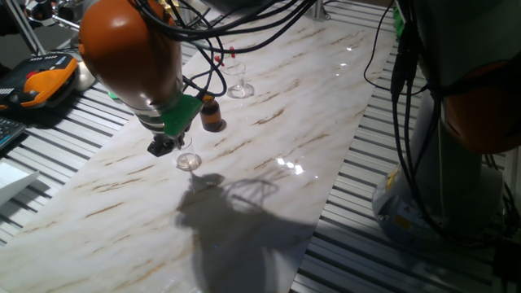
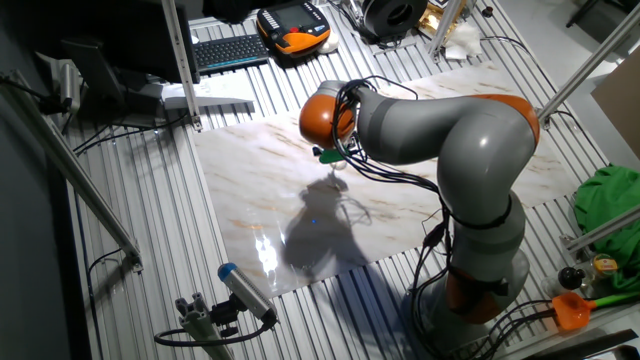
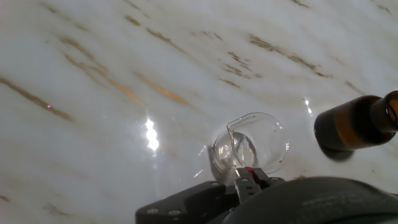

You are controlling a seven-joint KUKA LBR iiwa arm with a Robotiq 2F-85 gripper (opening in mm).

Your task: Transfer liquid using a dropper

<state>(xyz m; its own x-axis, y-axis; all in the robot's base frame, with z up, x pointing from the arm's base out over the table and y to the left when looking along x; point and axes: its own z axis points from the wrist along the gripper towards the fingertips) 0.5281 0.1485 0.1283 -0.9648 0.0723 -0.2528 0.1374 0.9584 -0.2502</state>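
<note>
Hovering right above the little glass (image 3: 250, 148), the claw (image 3: 247, 178) pinches the dropper (image 3: 235, 149) (tip pointing down inside).

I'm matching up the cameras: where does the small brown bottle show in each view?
One fixed view: the brown bottle stands upper centre-left, just beyond the gripper.
The other fixed view: not visible; the arm covers that spot.
Hand view: at the right edge, right of the small glass.
Shared landmark: the small glass under the gripper, on the marble tabletop.
</note>
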